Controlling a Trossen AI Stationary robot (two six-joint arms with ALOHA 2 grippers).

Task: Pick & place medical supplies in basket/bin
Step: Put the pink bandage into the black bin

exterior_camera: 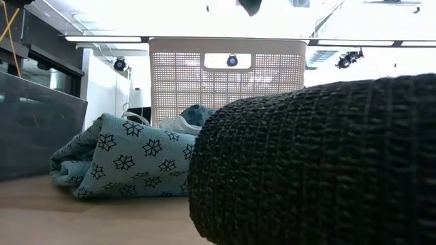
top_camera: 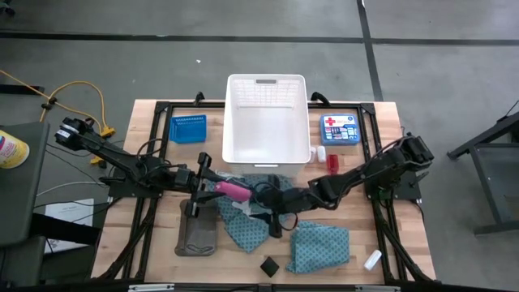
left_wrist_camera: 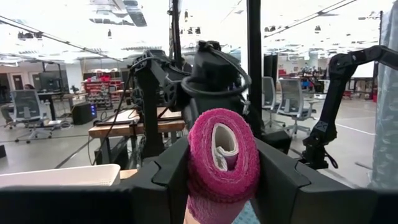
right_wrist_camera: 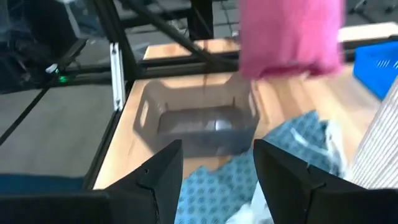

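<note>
My left gripper (top_camera: 212,185) is shut on the pink cylinder (top_camera: 232,191) above the table's middle, just in front of the large white slotted basket (top_camera: 266,118). My right gripper (top_camera: 268,197) hovers open (right_wrist_camera: 217,168) over a teal dotted cloth (top_camera: 247,223), facing the cylinder (right_wrist_camera: 289,34) and the shallow grey tray (right_wrist_camera: 199,121). A second teal cloth (top_camera: 320,247), the black block (top_camera: 270,265) and the white tube (top_camera: 372,259) lie near the near edge. Small red-and-white pieces (top_camera: 328,158) lie beside the white basket. My left gripper pinches the pink cylinder's rolled side (left_wrist_camera: 202,155) between its two fingers (left_wrist_camera: 171,177), coming level from the table's left. The cylinder lies along the fingers, its end pointing toward the right arm. It is lifted clear above the teal cloth.
The small blue mesh basket (top_camera: 186,128) stands left of the white basket, and the flat blue box with a red cross (top_camera: 339,128) to its right. The grey tray (top_camera: 197,227) sits at the near left. In the low view the black block (exterior_camera: 320,163) fills the foreground.
</note>
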